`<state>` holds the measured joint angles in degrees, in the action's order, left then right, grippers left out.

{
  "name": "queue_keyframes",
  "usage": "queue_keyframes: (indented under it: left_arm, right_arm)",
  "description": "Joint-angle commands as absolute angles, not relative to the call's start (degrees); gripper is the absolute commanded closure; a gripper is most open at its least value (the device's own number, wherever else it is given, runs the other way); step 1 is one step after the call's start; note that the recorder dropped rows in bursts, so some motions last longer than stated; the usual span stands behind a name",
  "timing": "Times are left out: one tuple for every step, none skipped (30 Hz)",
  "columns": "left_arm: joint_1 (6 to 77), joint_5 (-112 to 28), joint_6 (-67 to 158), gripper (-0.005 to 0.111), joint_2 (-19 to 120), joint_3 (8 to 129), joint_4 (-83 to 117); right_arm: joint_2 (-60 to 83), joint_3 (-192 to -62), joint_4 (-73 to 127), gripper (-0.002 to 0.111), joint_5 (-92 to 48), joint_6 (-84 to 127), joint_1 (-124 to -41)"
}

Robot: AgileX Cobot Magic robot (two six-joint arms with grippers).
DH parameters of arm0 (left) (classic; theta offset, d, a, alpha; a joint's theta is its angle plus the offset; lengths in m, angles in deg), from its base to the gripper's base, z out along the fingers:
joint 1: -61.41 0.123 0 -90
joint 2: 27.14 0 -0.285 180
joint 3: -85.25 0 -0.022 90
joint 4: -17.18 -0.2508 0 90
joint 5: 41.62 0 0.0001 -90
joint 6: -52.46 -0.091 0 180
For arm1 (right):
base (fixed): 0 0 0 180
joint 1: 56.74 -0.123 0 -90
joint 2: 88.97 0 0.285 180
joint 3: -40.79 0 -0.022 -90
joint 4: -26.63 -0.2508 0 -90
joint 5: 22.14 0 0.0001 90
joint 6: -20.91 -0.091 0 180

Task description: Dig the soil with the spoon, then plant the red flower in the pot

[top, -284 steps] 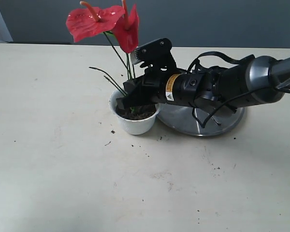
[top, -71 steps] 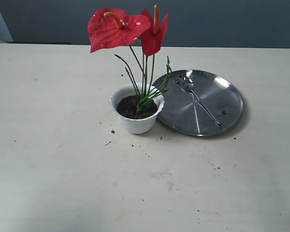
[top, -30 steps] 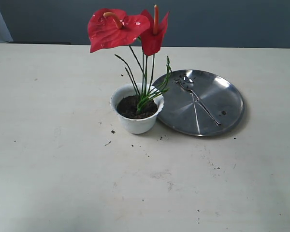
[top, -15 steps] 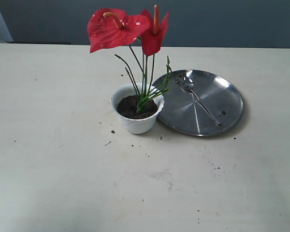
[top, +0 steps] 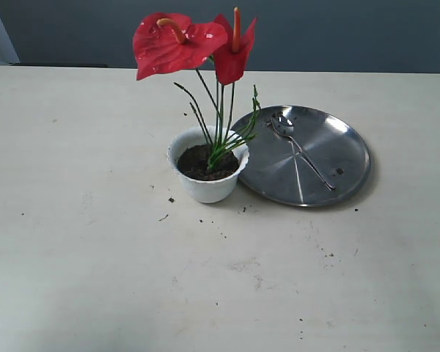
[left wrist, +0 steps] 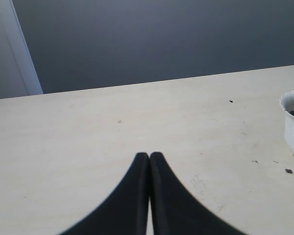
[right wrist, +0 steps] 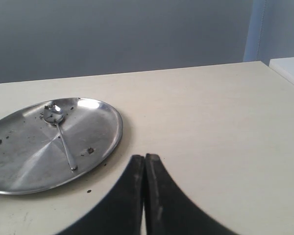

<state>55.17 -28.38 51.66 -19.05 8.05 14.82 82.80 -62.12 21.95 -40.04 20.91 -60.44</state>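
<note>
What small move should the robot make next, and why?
Probably none beyond holding position: the red flower stands in the soil of the pot, the spoon lies on the plate, and the left tool and right tool are shut, empty.

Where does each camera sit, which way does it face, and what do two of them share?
Exterior view: raised off the arms, looking down across the table at the pot, red flower, and spoon on the plate; no robot part shows.
Left wrist view: low behind the shut left fingers, facing along the tabletop to a grey wall.
Right wrist view: low behind the shut right fingers, facing the plate and spoon.
Shared: exterior and left wrist, the pot; exterior and right wrist, plate and spoon.
</note>
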Motion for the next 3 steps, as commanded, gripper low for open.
queue_keyframes:
  left_arm:
    - [55.0, -28.3, 51.9, 0.106, -19.4, 8.0, 14.7]
    - [55.0, -28.3, 51.9, 0.106, -19.4, 8.0, 14.7]
    - [55.0, -28.3, 51.9, 0.106, -19.4, 8.0, 14.7]
  right_arm:
    - [83.2, -62.0, 22.3, 0.108, -39.6, 20.9, -60.1]
    - [83.2, -62.0, 22.3, 0.108, -39.6, 20.9, -60.1]
    - [83.2, -62.0, 22.3, 0.108, -39.6, 20.9, -60.1]
